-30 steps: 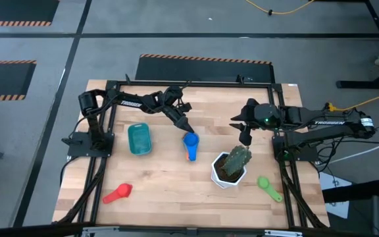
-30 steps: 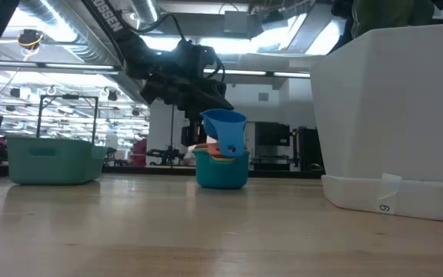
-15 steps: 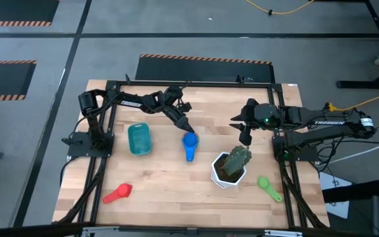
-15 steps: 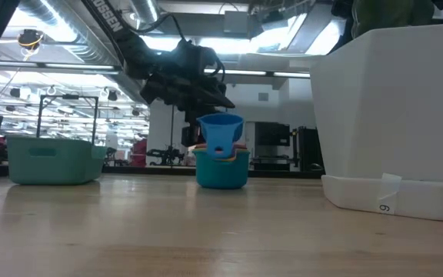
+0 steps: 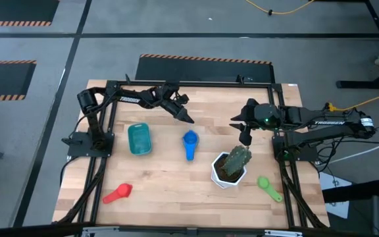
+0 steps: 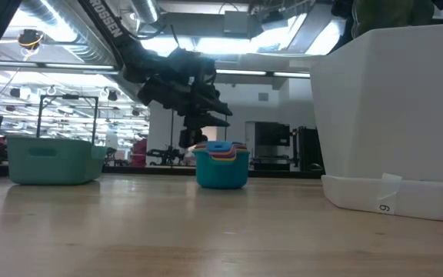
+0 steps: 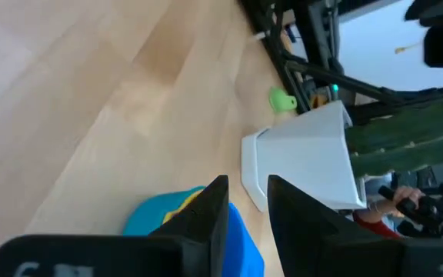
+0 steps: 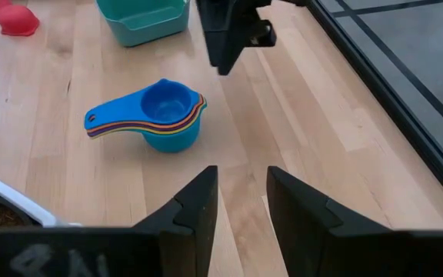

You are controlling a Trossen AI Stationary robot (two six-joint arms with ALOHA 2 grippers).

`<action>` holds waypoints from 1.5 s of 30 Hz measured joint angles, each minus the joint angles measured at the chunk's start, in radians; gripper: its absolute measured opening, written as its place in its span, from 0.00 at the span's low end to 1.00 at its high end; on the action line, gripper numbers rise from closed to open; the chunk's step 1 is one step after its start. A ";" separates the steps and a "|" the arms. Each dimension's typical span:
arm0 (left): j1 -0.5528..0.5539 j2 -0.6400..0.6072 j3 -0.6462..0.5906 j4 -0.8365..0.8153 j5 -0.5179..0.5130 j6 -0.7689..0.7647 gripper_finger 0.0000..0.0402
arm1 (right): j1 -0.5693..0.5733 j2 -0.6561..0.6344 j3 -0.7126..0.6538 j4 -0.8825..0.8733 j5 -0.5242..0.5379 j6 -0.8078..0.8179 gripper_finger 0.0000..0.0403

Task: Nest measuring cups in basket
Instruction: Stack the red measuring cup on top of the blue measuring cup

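Note:
A stack of nested measuring cups (image 5: 189,142) stands on its base mid-table, a blue cup on top and yellow, orange and red rims showing inside a larger blue one (image 8: 164,115); its handles point toward the near edge. My left gripper (image 5: 187,120) hovers open just beyond the stack's far side and above it (image 6: 215,115), touching nothing. The teal basket (image 5: 139,139) sits to the stack's left. A red cup (image 5: 118,193) lies near the front left and a green cup (image 5: 268,187) near the front right. My right gripper (image 5: 245,137) waits open at the right.
A white hexagonal pot with a green plant (image 5: 231,166) stands right of the stack, close below my right gripper, and fills the right of the low view (image 6: 391,115). Bare wood lies between basket, stack and the near edge.
The small blue cup, held tilted over the stack a second ago, has sunk into it and now sits nested level on top. My left gripper has let it go and drawn back toward the table's far edge.

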 joint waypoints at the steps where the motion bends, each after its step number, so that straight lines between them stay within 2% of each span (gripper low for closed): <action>1: 0.007 -0.001 -0.001 0.012 0.018 0.005 0.21 | 0.000 0.000 0.000 0.000 0.000 0.000 0.29; 8: 0.015 -0.100 -0.001 0.032 0.176 -0.022 0.21 | 0.000 0.000 0.000 0.000 0.000 0.000 0.29; 13: -0.030 -0.245 -0.001 -0.056 0.177 -0.082 0.21 | 0.000 0.000 0.000 0.000 0.000 0.000 0.29; 17: -0.104 -0.383 0.000 -0.229 0.098 -0.080 0.21 | 0.000 0.000 0.000 -0.001 0.000 0.000 0.29; 20: -0.188 -0.488 0.000 -0.409 -0.030 -0.080 0.21 | 0.000 0.000 0.000 -0.001 0.000 0.000 0.29; 23: -0.300 -0.585 0.000 -0.610 -0.201 -0.094 0.21 | 0.000 0.000 0.000 -0.001 0.000 -0.001 0.29; 27: -0.488 -0.684 0.000 -0.891 -0.428 -0.243 0.21 | 0.000 0.000 0.000 -0.001 0.000 0.000 0.29; 31: -0.689 -0.733 0.000 -1.086 -0.570 -0.436 0.21 | 0.000 0.000 0.000 -0.001 0.000 0.002 0.29; 36: -0.900 -0.738 0.000 -1.153 -0.642 -0.592 0.21 | 0.000 0.000 0.000 0.000 0.000 0.000 0.29; 42: -1.058 -0.710 0.000 -1.150 -0.630 -0.817 0.21 | 0.000 0.000 0.000 0.000 0.000 0.000 0.29; 45: -1.118 -0.698 0.000 -1.151 -0.587 -0.934 0.22 | 0.000 0.000 0.000 0.000 0.000 0.000 0.29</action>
